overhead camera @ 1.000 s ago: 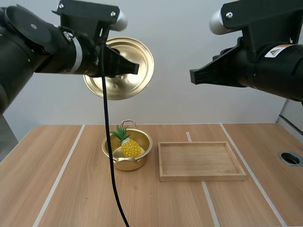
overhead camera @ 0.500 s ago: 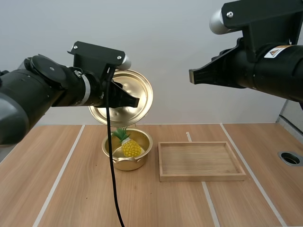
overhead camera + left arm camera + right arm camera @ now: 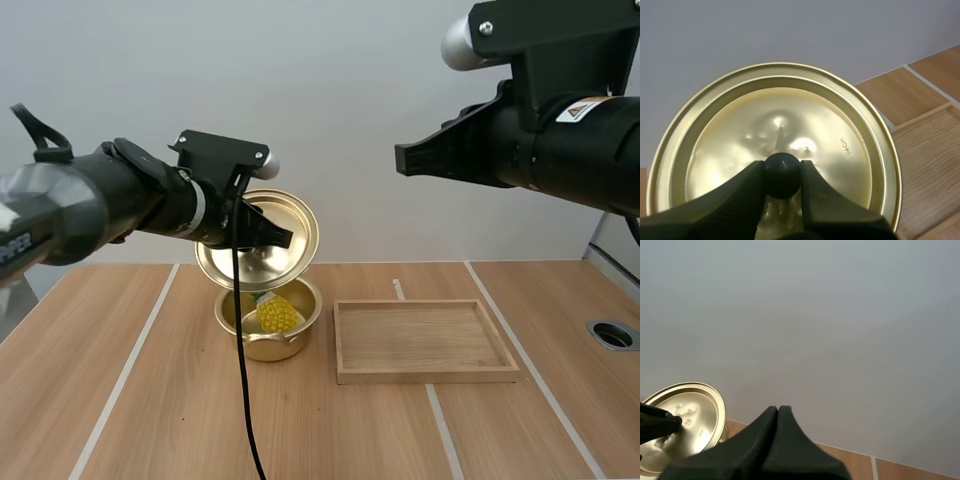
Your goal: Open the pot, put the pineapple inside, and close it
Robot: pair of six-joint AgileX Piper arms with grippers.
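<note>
Underneath, a pale wooden table [image 3: 150, 400] with thin white lines carries everything, and a plain grey wall stands behind it. A round dark hole [image 3: 613, 335] sits in the tabletop, well beyond the tray from the pot.

The gold pot [image 3: 265, 348] stands open on the table, and the pineapple [image 3: 277, 314] lies inside it. Just beside the pot, on my right arm's side, lies the wooden tray [image 3: 425, 340].

My left gripper [image 3: 283, 238] pinches the black knob [image 3: 782, 174] of the gold lid [image 3: 295, 220] between its fingertips and holds the lid steeply tilted just above the pot's far rim. The lid's lower edge covers that rim and most of the pineapple's green top — little more than the yellow body shows.

A stamp [image 3: 846, 146] on the lid near its edge reads "14cm".

My right gripper [image 3: 403, 160] hangs high above the tray, away from the pot, its fingers pressed together into one dark wedge with nothing between them. A yellow-and-white warning label [image 3: 583, 108] sits on the right arm — its writing is too small to read.
</note>
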